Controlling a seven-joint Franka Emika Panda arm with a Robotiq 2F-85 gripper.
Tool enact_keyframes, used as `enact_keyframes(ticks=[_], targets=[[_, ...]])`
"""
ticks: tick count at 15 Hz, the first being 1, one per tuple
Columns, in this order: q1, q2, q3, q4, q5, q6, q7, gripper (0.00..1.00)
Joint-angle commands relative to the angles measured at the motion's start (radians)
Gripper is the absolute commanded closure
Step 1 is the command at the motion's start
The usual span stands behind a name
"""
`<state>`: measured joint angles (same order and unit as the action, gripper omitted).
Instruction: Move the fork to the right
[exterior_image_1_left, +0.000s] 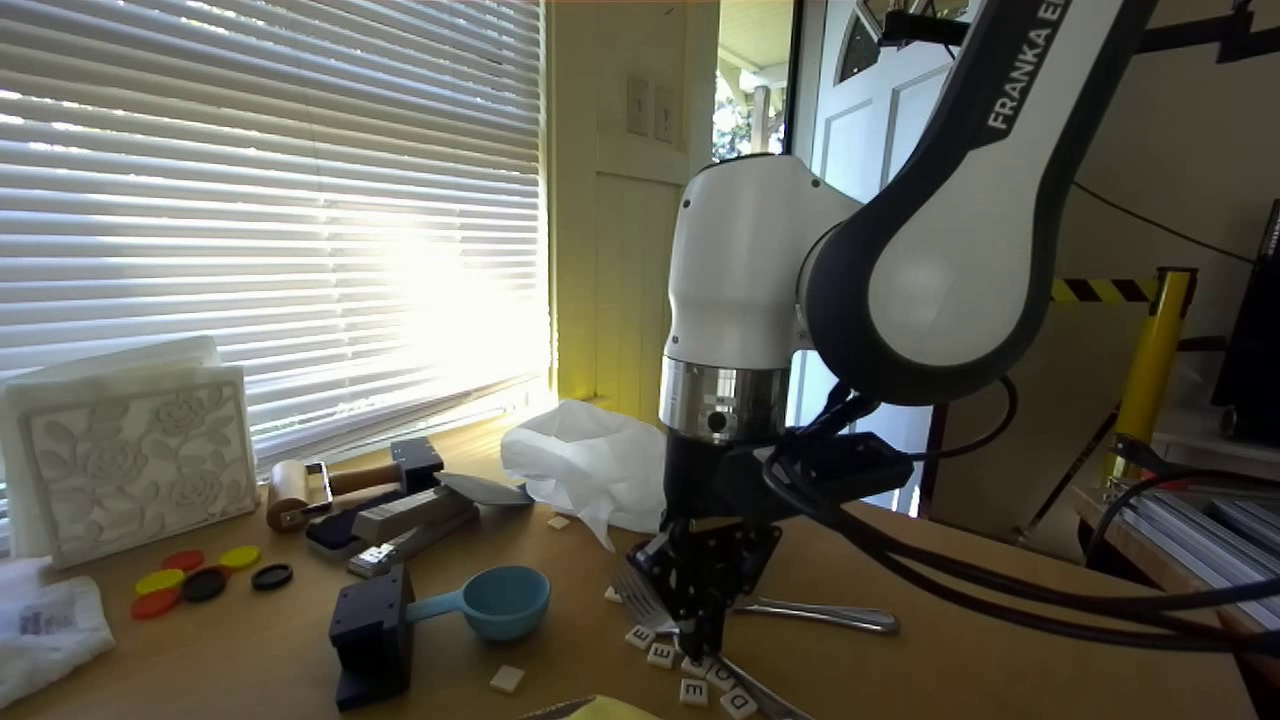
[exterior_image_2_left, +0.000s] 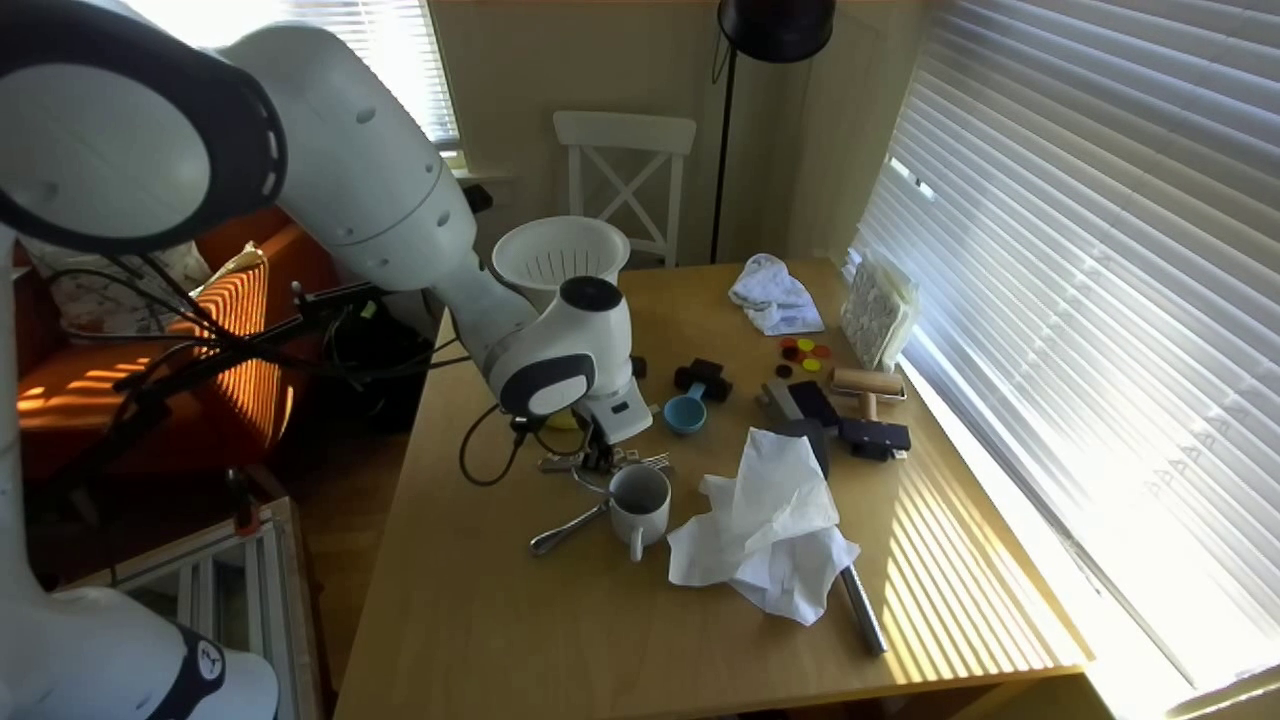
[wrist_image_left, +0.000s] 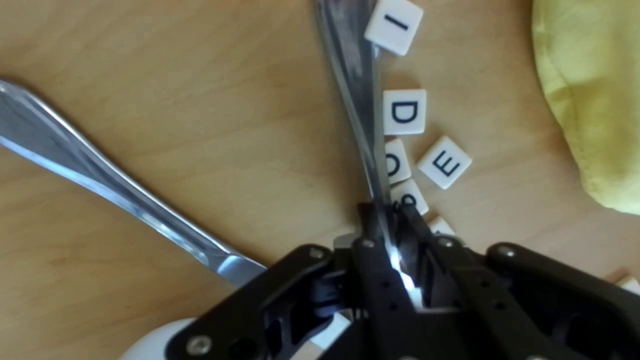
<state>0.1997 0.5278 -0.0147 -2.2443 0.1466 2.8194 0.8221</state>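
Note:
The silver fork (wrist_image_left: 356, 80) lies between the fingers of my gripper (wrist_image_left: 385, 212) in the wrist view, its handle pointing to the top of the picture. A tile marked I overlaps the handle's edge. The gripper is closing on the fork. In an exterior view the fork's tines (exterior_image_1_left: 640, 596) stick out on one side of the gripper (exterior_image_1_left: 703, 645) and its handle (exterior_image_1_left: 760, 690) on the other. In an exterior view the tines (exterior_image_2_left: 657, 462) point towards the blinds, with the gripper (exterior_image_2_left: 598, 460) around the fork's middle. The fork is still on the table.
Letter tiles (exterior_image_1_left: 694, 692) lie beside the fork. Another metal utensil (wrist_image_left: 165, 220) lies close by, its handle (exterior_image_2_left: 570, 530) next to the white mug (exterior_image_2_left: 640, 500). A blue scoop (exterior_image_1_left: 505, 602), white paper (exterior_image_2_left: 765, 530) and a yellow cloth (wrist_image_left: 595, 100) are around.

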Motion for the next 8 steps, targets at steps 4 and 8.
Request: enact_keyframes(ticks=[4,8], targets=[[0.004,-0.011,0.005,0.011,0.028,-0.025,-0.016,0.98],[0.011,-0.085,0.011,-0.028,0.024,-0.036,-0.016,0.98]])
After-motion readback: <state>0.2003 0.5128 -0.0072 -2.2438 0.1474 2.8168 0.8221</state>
